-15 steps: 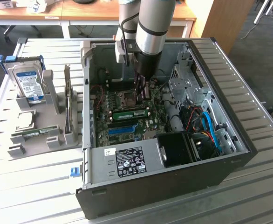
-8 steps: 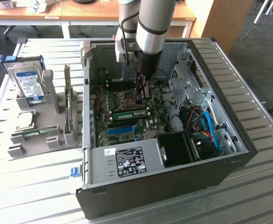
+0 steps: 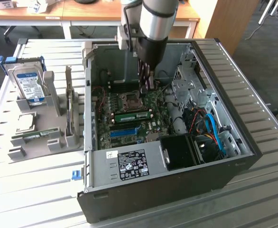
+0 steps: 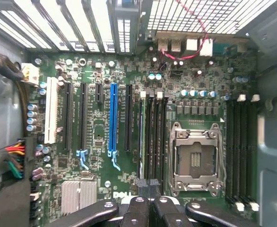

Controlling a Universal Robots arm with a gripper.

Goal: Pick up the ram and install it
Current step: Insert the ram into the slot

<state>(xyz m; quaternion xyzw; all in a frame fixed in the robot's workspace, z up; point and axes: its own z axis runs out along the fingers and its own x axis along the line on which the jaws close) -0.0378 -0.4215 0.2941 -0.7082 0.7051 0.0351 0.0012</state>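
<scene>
The ram point(image 3: 132, 115) stood on edge in a slot of the green motherboard point(image 4: 200, 75), inside the black metal computer case point(image 3: 177, 190). It was a thin green strip with a pale label, its long axis running across the exterior view's left to right. The black gripper point(image 4: 148, 187) hung above one end, fingers together, gripping nothing. Whether it touched the ram was hard to make out.

This looks like a robotics lab or test workshop. A robot arm point(image 3: 155, 21) hangs over an opened computer tower point(image 3: 167, 199) on a slatted metal bench point(image 3: 30, 194). Spare parts sit in a grey holder point(image 3: 51, 124), and wooden desks point(image 3: 91, 10) stand behind.
</scene>
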